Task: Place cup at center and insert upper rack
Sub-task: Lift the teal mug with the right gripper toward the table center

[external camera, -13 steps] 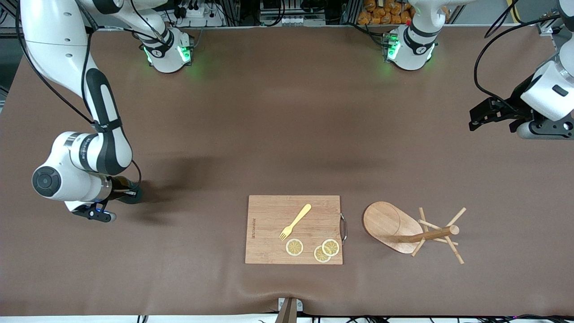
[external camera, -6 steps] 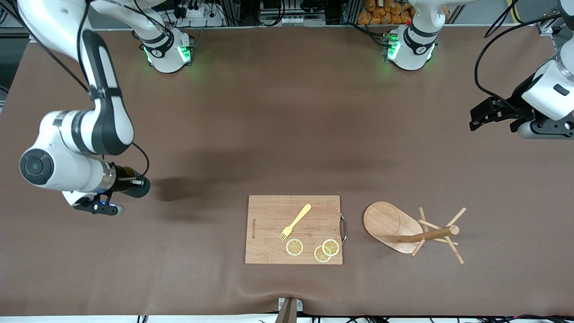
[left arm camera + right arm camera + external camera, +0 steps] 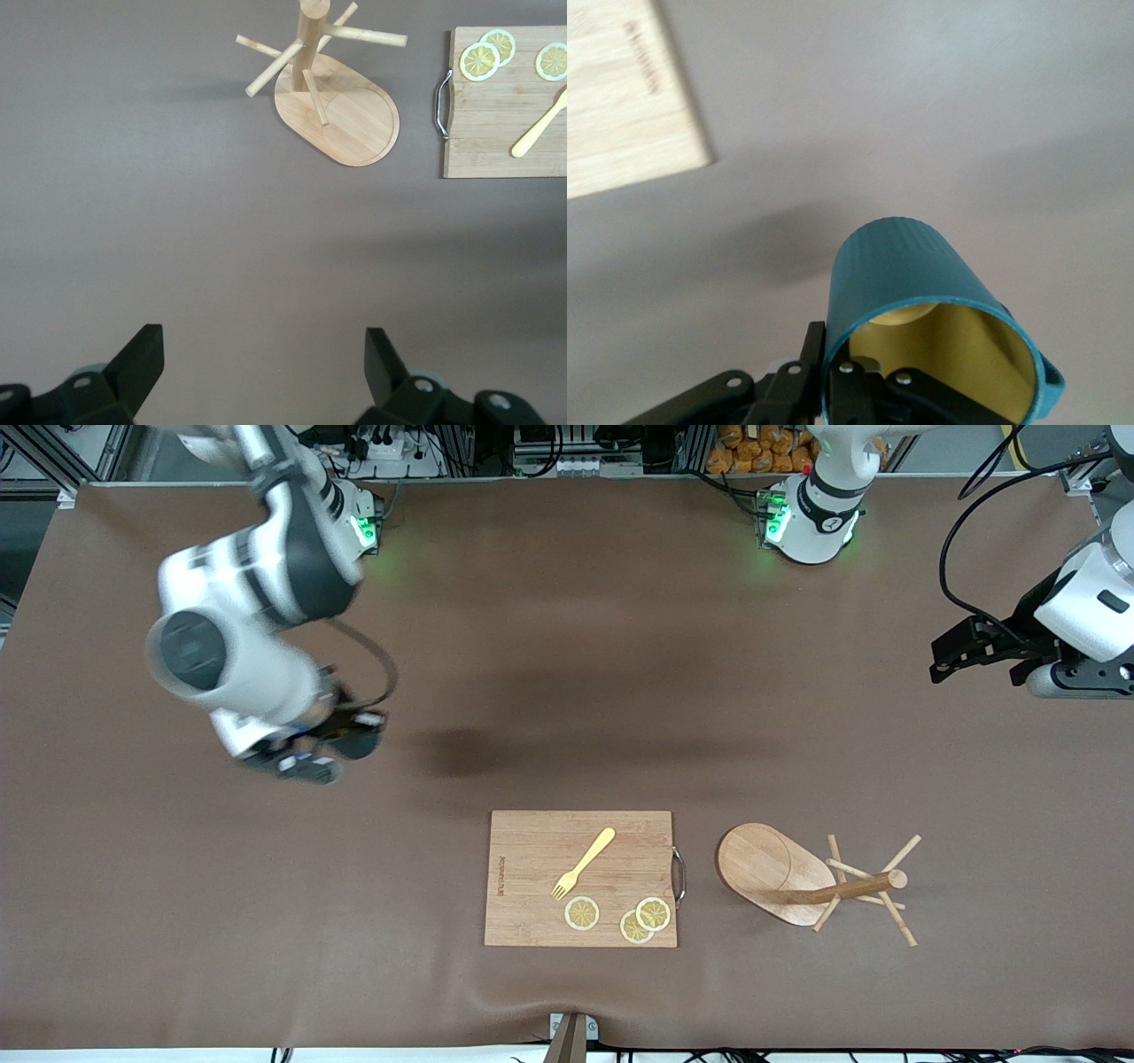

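While the brown table (image 3: pixel 567 691) is seen almost bare toward the robots' bases, its largest item, a rectangular wooden cutting board (image 3: pixel 532 886), is found near the front-camera edge. Beside the board, toward the left arm's end, the upper rack (image 3: pixel 780 872) is seen upright on its oval base, with crossing pegs near the top of its post. The cup (image 3: pixel 921 301) is held off the table by the right gripper (image 3: pixel 341 735), whose jaws are clamped on its rim, over bare table toward the right arm's end. The left gripper (image 3: pixel 961 657) is kept waiting above the left arm's end, its jaws spread wide and nothing between them. On the board are laid a yellow fork (image 3: pixel 583 863) and three lemon slices (image 3: pixel 636 919).
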You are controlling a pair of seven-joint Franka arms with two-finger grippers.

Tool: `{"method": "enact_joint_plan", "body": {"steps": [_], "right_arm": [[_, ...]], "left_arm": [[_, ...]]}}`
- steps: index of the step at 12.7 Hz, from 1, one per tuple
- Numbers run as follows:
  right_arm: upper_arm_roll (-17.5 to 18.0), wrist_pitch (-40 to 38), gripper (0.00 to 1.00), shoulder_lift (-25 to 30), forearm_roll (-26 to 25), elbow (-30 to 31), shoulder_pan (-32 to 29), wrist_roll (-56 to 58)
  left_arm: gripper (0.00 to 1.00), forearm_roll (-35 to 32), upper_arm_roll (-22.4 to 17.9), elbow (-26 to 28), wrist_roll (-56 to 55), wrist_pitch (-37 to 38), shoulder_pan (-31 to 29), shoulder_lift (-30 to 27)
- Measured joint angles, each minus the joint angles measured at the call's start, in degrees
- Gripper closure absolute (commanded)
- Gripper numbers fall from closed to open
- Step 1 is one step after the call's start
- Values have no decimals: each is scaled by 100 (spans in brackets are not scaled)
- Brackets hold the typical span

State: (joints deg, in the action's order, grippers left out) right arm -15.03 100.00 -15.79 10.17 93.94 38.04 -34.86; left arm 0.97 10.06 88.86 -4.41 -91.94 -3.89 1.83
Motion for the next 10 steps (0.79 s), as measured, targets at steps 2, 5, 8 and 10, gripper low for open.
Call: {"method": "enact_joint_plan", "body": {"steps": [2, 5, 8, 10], "right_arm": [[23, 122, 100, -6, 59, 11, 734, -864], [33, 531, 100, -75, 334, 47, 1576, -1751], [35, 1125, 100, -327, 572, 116, 2277, -2582], [34, 1526, 100, -614, 789, 171, 2693, -3021]], "left_arm": [[0, 0, 0, 1, 0, 1, -5, 0], [0, 0, 0, 1, 0, 18, -8, 0], [0, 0, 1, 1, 0, 47, -10, 0], [0, 0, 1, 3, 0, 53, -11, 0]]}}
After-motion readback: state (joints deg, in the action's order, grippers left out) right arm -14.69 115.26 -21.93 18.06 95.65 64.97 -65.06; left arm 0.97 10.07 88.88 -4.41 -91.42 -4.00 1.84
